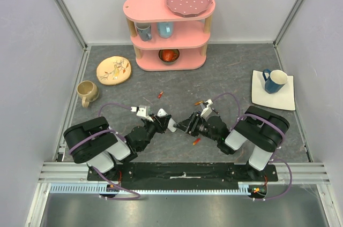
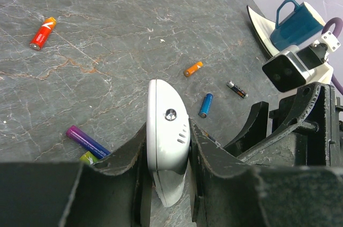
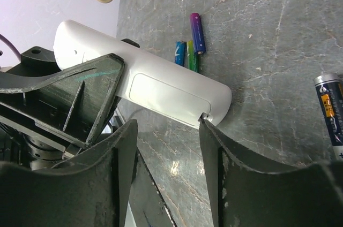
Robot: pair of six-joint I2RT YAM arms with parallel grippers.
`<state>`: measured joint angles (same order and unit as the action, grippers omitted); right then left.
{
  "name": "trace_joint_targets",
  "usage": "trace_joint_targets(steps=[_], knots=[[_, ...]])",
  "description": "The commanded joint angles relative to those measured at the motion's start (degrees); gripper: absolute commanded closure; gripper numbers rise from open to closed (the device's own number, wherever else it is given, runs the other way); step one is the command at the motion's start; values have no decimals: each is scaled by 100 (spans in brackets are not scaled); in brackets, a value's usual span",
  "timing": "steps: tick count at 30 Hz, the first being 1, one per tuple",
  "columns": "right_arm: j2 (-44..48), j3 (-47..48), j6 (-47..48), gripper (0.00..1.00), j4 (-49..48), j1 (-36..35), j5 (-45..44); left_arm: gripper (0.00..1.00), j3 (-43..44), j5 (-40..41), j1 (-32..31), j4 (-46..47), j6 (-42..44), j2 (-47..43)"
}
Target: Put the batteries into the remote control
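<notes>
At table (image 1: 241, 77) centre, left end effector (image 2: 169, 130) clamps remote control (image 2: 166, 104), pointing at open right end effector (image 3: 167, 125)

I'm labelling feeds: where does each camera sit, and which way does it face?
Top external: above and behind, looking down on the table; left arm, right arm show.
Left wrist: looks along the left gripper, shut on the remote control.
Right wrist: looks past the open right gripper at the remote control.
Shared: both wrists see the purple battery.
</notes>
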<state>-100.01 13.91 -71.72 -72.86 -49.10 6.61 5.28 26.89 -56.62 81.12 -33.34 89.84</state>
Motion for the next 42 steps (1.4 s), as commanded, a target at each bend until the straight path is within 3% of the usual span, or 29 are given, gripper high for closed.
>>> trace_joint_targets(steps=[1, 6, 16, 29, 42], knots=[[8, 15, 9, 45, -369, 23, -90, 98, -132, 105, -51, 1406, 285, 33], [-98, 94, 9, 49, -360, 32, -55, 98, -150, 88, -51, 1406, 267, 7], [-256, 112, 0, 43, -369, 32, -64, 98, -141, 61, -68, 1406, 232, 33], [-353, 331, -8, 48, -387, 32, 7, 98, -141, 44, -86, 1415, 205, 42], [-458, 279, -35, 45, -396, 32, 16, 98, -150, 61, -95, 1406, 205, 24]])
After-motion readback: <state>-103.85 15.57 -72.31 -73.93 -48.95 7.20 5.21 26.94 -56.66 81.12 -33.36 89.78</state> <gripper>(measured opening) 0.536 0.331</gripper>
